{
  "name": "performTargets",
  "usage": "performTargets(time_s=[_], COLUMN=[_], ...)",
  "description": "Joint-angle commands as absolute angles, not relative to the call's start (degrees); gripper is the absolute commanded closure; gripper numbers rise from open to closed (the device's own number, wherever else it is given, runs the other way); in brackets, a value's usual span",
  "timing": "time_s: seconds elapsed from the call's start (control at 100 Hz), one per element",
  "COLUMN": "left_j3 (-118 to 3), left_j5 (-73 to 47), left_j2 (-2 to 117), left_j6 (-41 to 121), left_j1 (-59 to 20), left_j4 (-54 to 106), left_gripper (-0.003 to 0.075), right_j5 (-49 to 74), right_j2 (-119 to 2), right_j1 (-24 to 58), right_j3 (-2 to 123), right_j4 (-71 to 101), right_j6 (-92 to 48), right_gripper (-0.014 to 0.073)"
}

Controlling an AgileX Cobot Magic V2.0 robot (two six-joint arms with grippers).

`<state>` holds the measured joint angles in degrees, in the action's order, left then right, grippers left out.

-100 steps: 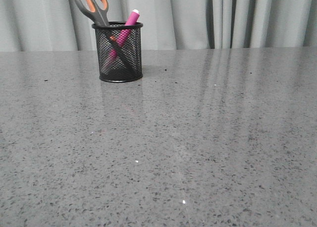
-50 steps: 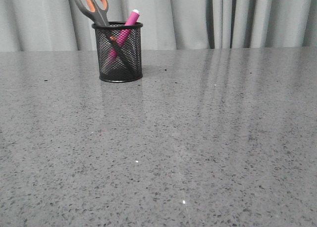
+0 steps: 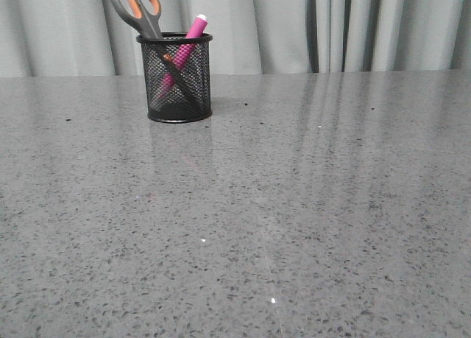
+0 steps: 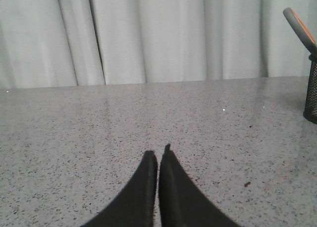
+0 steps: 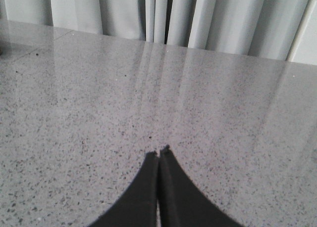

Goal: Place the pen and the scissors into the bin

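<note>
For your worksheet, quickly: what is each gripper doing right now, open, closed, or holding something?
Left gripper: closed, holding nothing.
Right gripper: closed, holding nothing.

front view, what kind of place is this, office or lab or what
Probably a staged test bench, not a working office: a speckled grey table, plain grey curtains, and a mesh bin holding scissors and a pen.

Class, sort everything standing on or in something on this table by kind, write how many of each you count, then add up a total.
Pens: 1, the pink pen, in the cup
Scissors: 1, the scissors, handles sticking out of the cup
Wire-mesh cups: 1, the black bin
Total: 3
</note>
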<state>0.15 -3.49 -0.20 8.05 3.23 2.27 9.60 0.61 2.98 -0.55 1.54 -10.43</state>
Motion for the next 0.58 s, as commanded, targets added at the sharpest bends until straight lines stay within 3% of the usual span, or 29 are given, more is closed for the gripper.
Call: performTargets(time_s=[0.0, 0.57], left_j3=[2.65, 2.65], left_j5=[0.64, 0.64], left_j2=[-1.99, -1.99], left_j6=[7.41, 7.41], left_j1=[2.77, 2.77], left_j4=[2.54, 2.54], left_gripper=[0.0739, 0.0739], right_j5=[5.32, 4.83], right_j2=[1.73, 1.73], right_j1=[2.62, 2.62], right_j3=[-1.44, -1.44], right_j4=[0.91, 0.91], right_j6=[-10.33, -10.33], right_gripper=[0.0666, 0.0666])
